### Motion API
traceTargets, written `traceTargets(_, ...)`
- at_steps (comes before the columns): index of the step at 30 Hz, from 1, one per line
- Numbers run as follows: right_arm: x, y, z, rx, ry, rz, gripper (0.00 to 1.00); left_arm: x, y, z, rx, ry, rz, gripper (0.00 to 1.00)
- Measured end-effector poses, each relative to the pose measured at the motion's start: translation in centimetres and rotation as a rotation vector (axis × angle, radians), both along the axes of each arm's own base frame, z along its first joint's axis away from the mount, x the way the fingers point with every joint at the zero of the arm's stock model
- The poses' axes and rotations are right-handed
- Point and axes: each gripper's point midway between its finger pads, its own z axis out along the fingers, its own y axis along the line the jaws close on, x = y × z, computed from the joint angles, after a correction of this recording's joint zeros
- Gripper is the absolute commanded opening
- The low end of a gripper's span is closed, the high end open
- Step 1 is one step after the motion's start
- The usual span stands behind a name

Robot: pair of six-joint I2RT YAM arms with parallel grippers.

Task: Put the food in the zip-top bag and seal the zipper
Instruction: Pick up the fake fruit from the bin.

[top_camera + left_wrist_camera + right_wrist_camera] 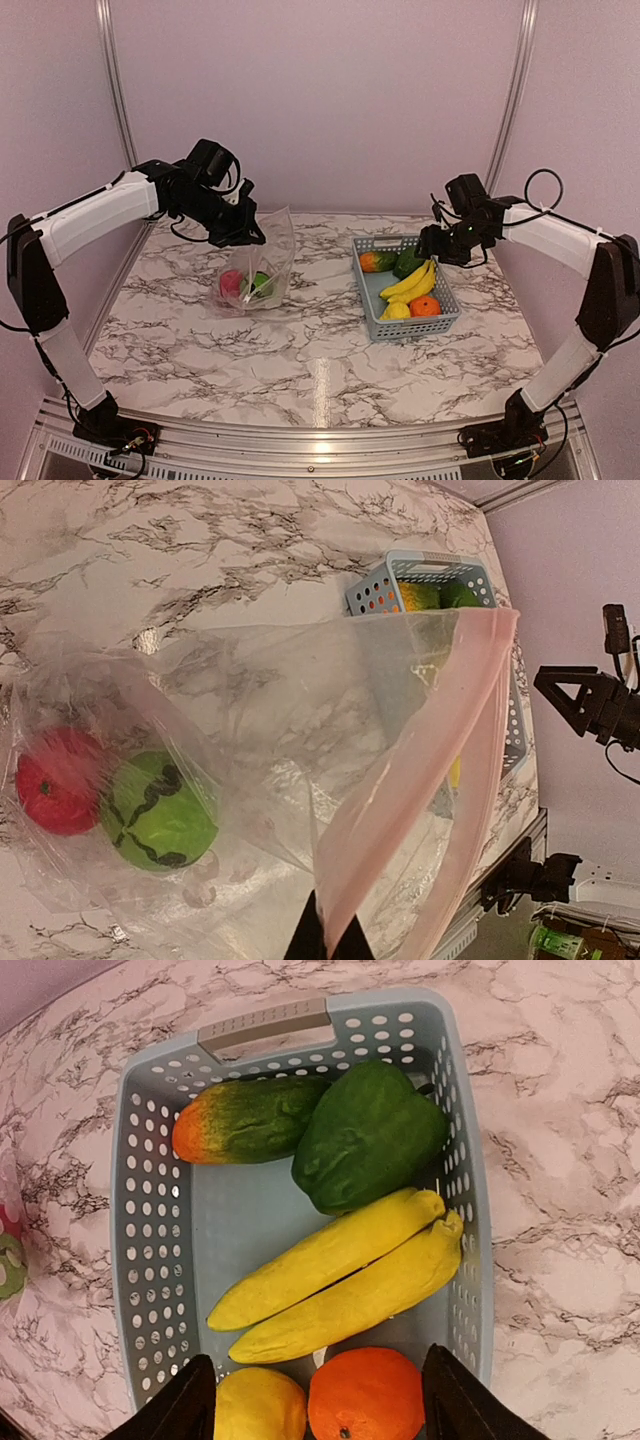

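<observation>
Left gripper, top view: we are seeing the left gripper (247, 230) pinched shut on the upper mouth edge of the zip-top bag (265, 262), holding it up at about 10 o'clock on the table (300, 360).
Right gripper, top view: the right gripper (432, 243) is hovering over the far end of the basket (372, 322), which is sitting at 3 o'clock, well apart from the bag.
Bag contents, top view: a red apple (231, 282) and a striped melon (262, 284) are lying at the bottom.
Zipper, left wrist view: the fingertips (310, 942) at 6 o'clock are clamping the zipper (440, 740), a pink-tinted strip running up toward 1 o'clock. We cannot tell how wide the mouth is gaping.
Bag handling, left wrist view: we are judging the film light, limp and slippery, so the stiffer strip is the place to hold. The apple (58, 780) at 9 o'clock and the melon (158, 812) just beside it are weighting the bottom.
Right gripper, right wrist view: its fingers (185, 1410) are standing wide apart, holding nothing, above the lemon (260, 1407) and orange (365, 1395) at 6 o'clock.
Basket contents, right wrist view: the bananas (340, 1275) are lying across the centre, with a green pepper (370, 1145) at 1 o'clock and a green-and-orange fruit (250, 1120) at 11 o'clock.
Food handling: we are expecting hard, light, smooth plastic. The round pieces may roll or squirt out, so we are favouring a grip across the widest part.
</observation>
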Motion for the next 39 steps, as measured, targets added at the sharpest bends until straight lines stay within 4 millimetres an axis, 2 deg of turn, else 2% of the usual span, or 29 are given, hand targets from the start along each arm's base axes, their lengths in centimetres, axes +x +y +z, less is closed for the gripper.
traceTargets(2,0.2,-0.5,0.0,-0.016,-0.007,-0.009,0.59,0.0,-0.1,0.1,-0.004,-0.001,-0.001,0.00)
traceTargets(6,-0.4,-0.4,-0.3,-0.022,0.015,0.019,0.59,-0.1,-0.2,-0.1,-0.010,0.004,-0.004,0.00)
traceTargets(13,-2.9,0.3,-1.5,-0.012,0.116,0.107,0.74,-0.1,-0.2,-0.3,-0.008,0.007,-0.005,0.00)
traceTargets(16,-3.6,0.4,-2.2,-0.028,0.150,0.136,0.77,-0.1,-0.2,-0.3,-0.010,0.005,-0.005,0.00)
traceTargets(27,-4.3,0.4,-6.6,-0.088,0.276,0.174,0.79,-0.2,-0.3,-0.3,-0.014,0.008,-0.012,0.00)
traceTargets(39,-6.1,-0.5,-10.8,-0.178,0.384,0.204,0.79,-0.1,-0.5,-1.0,-0.010,0.025,-0.022,0.00)
